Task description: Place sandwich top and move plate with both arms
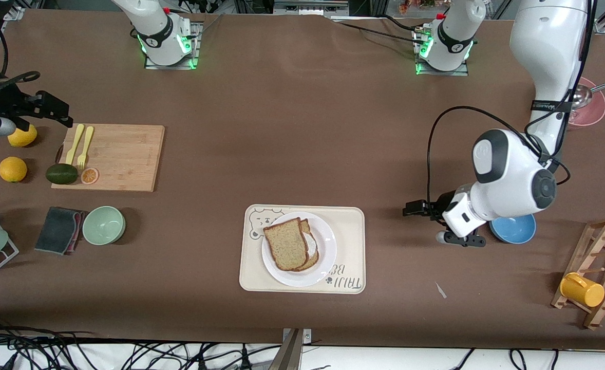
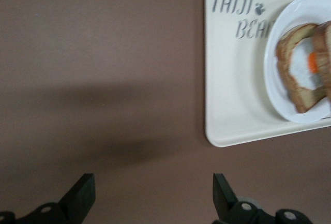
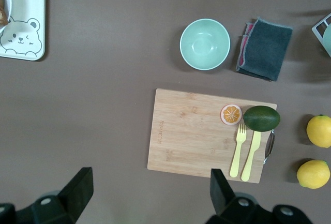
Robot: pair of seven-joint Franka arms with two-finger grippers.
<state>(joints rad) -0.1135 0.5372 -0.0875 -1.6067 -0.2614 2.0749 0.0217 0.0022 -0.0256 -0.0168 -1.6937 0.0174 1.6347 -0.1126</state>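
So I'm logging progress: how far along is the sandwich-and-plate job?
Done: the sandwich top lies on the egg slice on the plate. Nothing in hand: left gripper and right gripper are open, away from it. Left: moving the plate off the tray.

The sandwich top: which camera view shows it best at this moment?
The front view: the sandwich top shows whole from above, lying askew over the egg slice on the plate. The left wrist view catches only a cropped edge of it at the frame border. The right wrist view shows only a sliver of bread.

sandwich top (image 1: 285, 243) on plate (image 1: 325, 255), tray (image 1: 351, 226)
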